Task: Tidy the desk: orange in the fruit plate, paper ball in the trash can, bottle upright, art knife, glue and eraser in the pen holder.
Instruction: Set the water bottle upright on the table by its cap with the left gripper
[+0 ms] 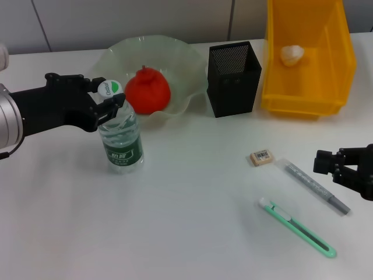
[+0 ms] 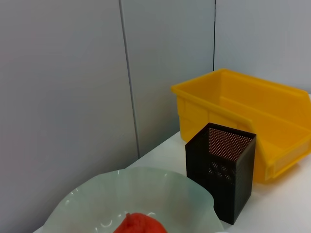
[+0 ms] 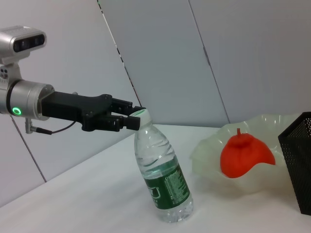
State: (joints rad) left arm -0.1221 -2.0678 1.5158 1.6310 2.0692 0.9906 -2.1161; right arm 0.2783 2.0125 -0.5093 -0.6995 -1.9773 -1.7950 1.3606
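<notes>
— Bottle [image 1: 120,143], where is it standing?
— Upright, just before the fruit plate [image 1: 186,64]; the left gripper [image 1: 106,99] is clamping its cap.
— Right gripper [image 1: 335,165]?
— Hovering beside the glue [image 1: 315,186], fingers almost closed.

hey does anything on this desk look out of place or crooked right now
The bottle stands upright, its cap held in the left pincer. The eraser, glue and art knife lie loose on the table, outside the pen holder. Nothing looks spilled or damaged.
</notes>
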